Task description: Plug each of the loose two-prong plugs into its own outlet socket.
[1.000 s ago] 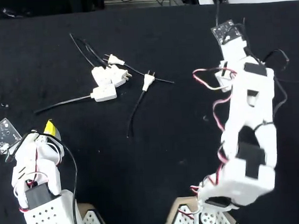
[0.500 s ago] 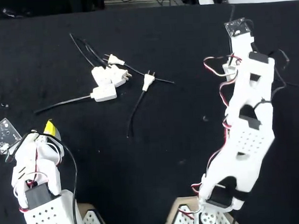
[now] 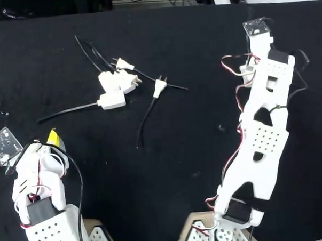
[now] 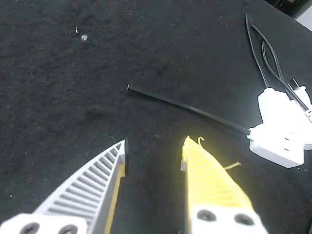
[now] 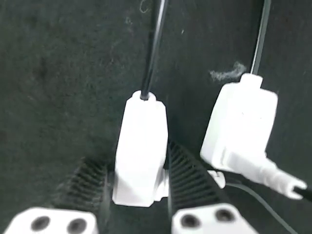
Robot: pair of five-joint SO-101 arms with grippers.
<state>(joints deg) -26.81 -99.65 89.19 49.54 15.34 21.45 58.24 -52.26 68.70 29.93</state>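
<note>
Judging from how things lie, I have part of the job done; in the upper left of the high view a cluster of white outlet sockets (image 3: 113, 101) sits on the black table (image 3: 179, 167) with a small plug (image 3: 124, 64) just above it, prongs bare; a second loose plug (image 3: 159, 87) lies a little right of the cluster, near the upper middle, its cable trailing down the frame, also in no socket; I can see no plug there that looks seated.

My right arm (image 3: 263, 142) is stretched long toward the upper right corner of the high view, wrist tipped down at the table; my right jaws (image 5: 134, 153) are closed against a white connector (image 5: 141, 131), one ribbed finger pressed to each flank as far as I can tell, its black cable running away from me; it looks to be a socket; a second white connector (image 5: 239, 126) lies just beside it, apart from my fingers; seating a plug in the first looks to be the step in hand.

My left arm is folded at the lower left corner; my left jaws (image 4: 155, 141) stand apart with nothing between them, above bare table, well short of the sockets (image 4: 280, 126) and the cut cable end (image 4: 129, 87).
</note>
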